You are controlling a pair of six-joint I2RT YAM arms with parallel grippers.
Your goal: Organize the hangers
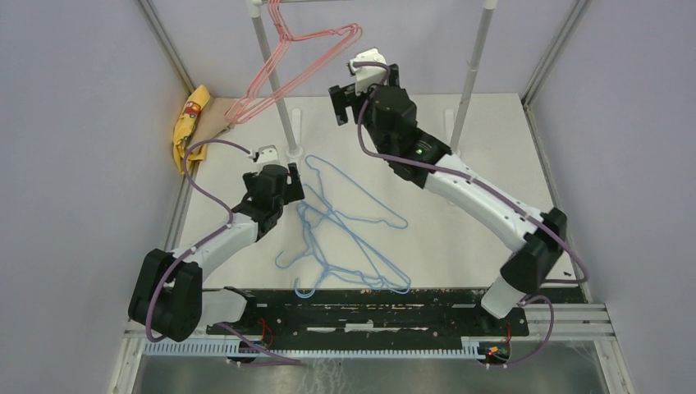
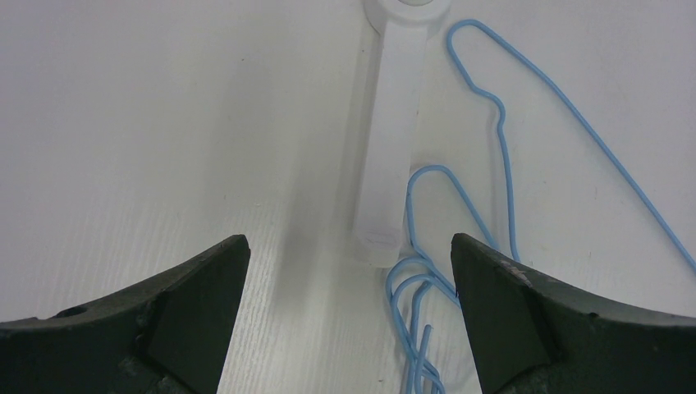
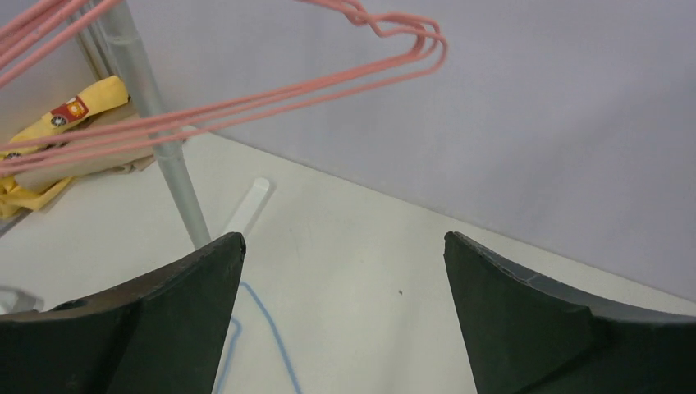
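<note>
Pink-red wire hangers [image 1: 305, 56] hang on the white pole rack [image 1: 474, 74] in the top view, while light blue wire hangers [image 1: 324, 222] lie tangled on the white table [image 1: 484, 164], so perhaps half the job remains. Left wrist view: the left gripper [image 2: 349, 246] is spread and empty above blue hanger shoulders beside the rack's foot [image 2: 386, 148]. Right wrist view: the right gripper [image 3: 345, 242] gapes empty below the pink ones.

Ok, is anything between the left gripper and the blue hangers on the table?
Nothing visible blocks it. The left gripper is open, with the shoulder ends of the blue hangers just ahead. The white rack foot lies right beside those ends and may crowd a grasp.
</note>
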